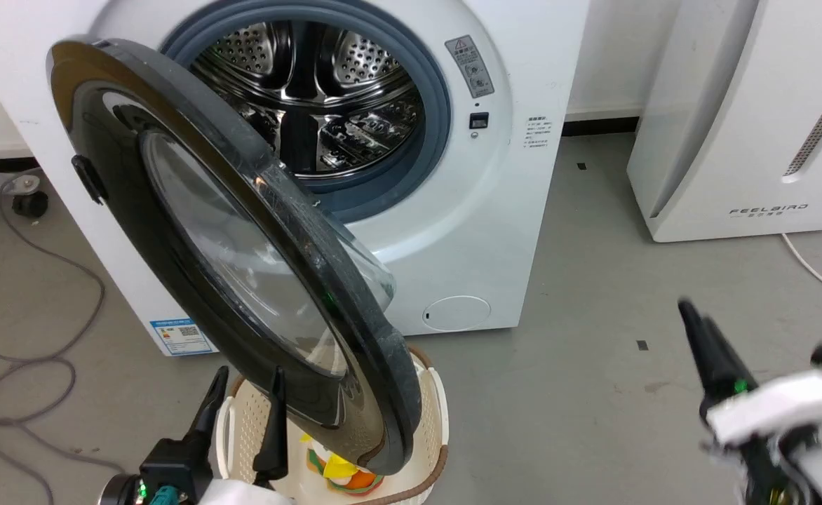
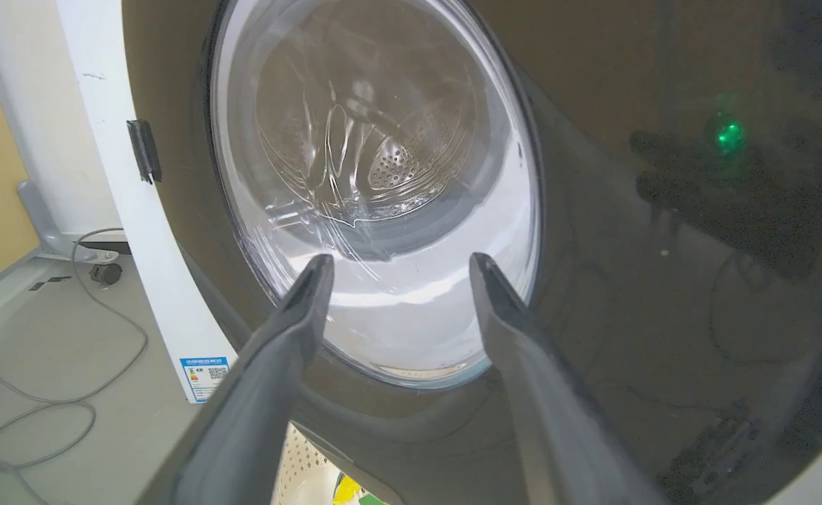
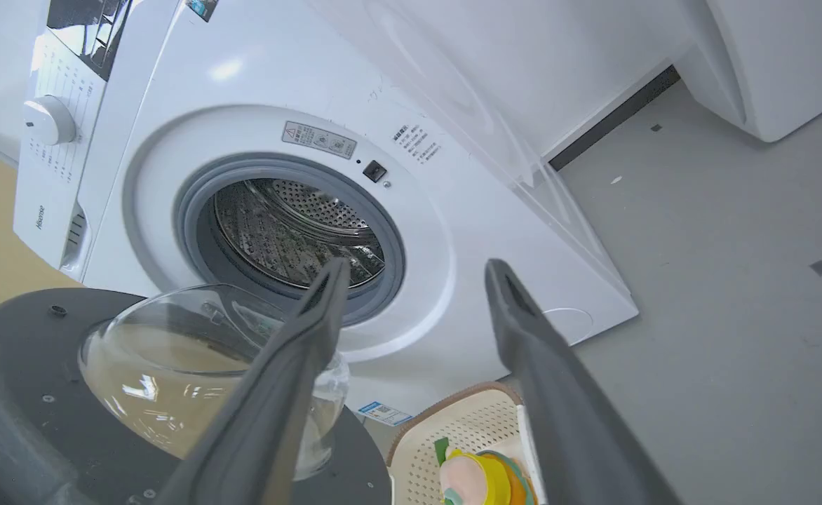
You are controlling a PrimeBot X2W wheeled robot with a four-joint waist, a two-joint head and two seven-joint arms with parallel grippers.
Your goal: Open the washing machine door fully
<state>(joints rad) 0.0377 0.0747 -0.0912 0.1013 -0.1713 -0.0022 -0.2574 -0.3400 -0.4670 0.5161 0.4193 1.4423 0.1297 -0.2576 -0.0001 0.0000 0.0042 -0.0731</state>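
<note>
Close by the half-open washing machine door [image 1: 243, 266], the left claw [image 1: 250, 375] gapes empty, the right claw [image 3: 418, 266] likewise; next, likely, a push swinging it wide.

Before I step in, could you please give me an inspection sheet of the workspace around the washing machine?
Surface: grey floor, a few small dark marks.
Job's things: washing machine door partly open, over the basket; washing machine with no laundry seen in its drum.
Clutter: white perforated basket holding colourful toys.
Tools: left tool open at the door's outer face, contact unclear; right tool open, holding nothing, apart from the door.
Cables: grey cable looped on the floor at left; white cable at right.
Surroundings: white FEELBIRD appliance at right; caster at left.
</note>
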